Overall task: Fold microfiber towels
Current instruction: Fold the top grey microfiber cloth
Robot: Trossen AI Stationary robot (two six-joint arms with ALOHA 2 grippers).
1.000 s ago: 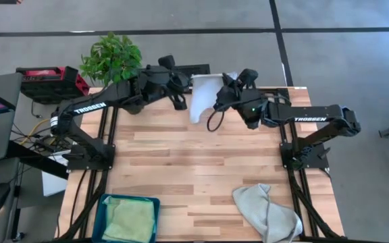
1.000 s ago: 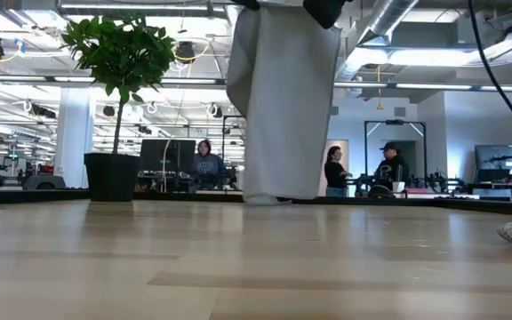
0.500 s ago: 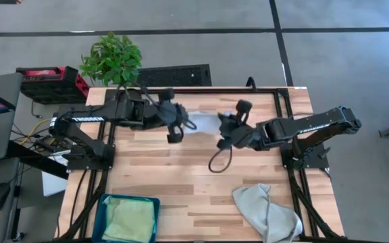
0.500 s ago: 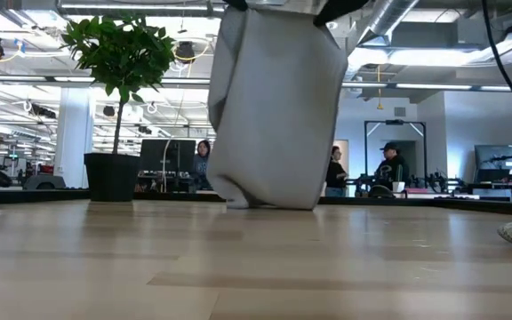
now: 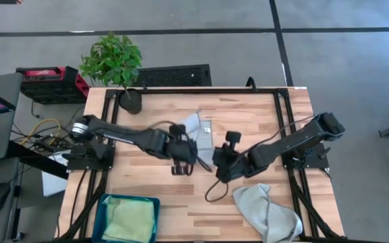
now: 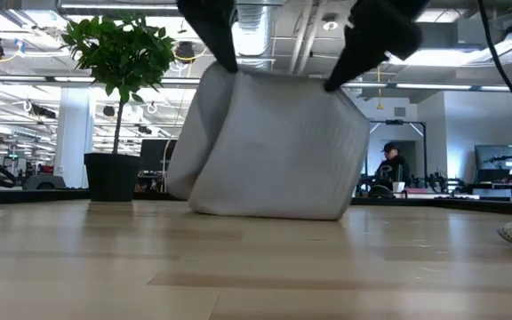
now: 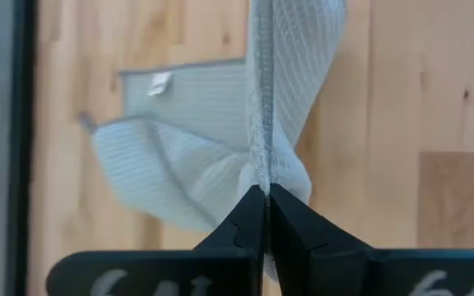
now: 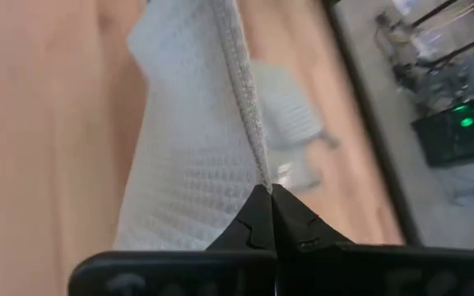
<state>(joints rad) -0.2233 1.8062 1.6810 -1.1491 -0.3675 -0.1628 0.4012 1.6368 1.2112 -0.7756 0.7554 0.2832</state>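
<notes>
So the pale grey towel (image 5: pixel 198 135) is pinched at both top corners right now. The left gripper (image 5: pixel 183 160) has its jaws clamped tight on one corner, and the right gripper (image 5: pixel 220 169) is clamped just as tight on the other. In both wrist views the cloth edge runs straight out from between the closed fingertips, so the hold is right on the hem, not the middle of the fabric.

From the low view the towel (image 6: pixel 269 147) hangs down from the two jaws like a little curtain, and its bottom part is already dragging and bunching on the table (image 5: pixel 248 115) beyond the jaws. You can spot the small white tag (image 7: pixel 160 80) on the part lying flat.

Handling-wise I'd guess it's super light and totally floppy: it sags between the grips and creases wherever it lands, with no stiffness at all. The waffle-ish weave looks grippy, so slipping probably isn't the worry; the worry is it crumpling if the corners aren't kept spread. Corners or hem are the place to take hold, one per gripper.

Count as far as I can see:
- grey towels: two, the held one plus another grey towel (image 5: pixel 265 209) lying crumpled near the right gripper
- green towel (image 5: pixel 130 219): one, sitting in the teal bin (image 5: pixel 105 216)
- blue one: can't see it
</notes>
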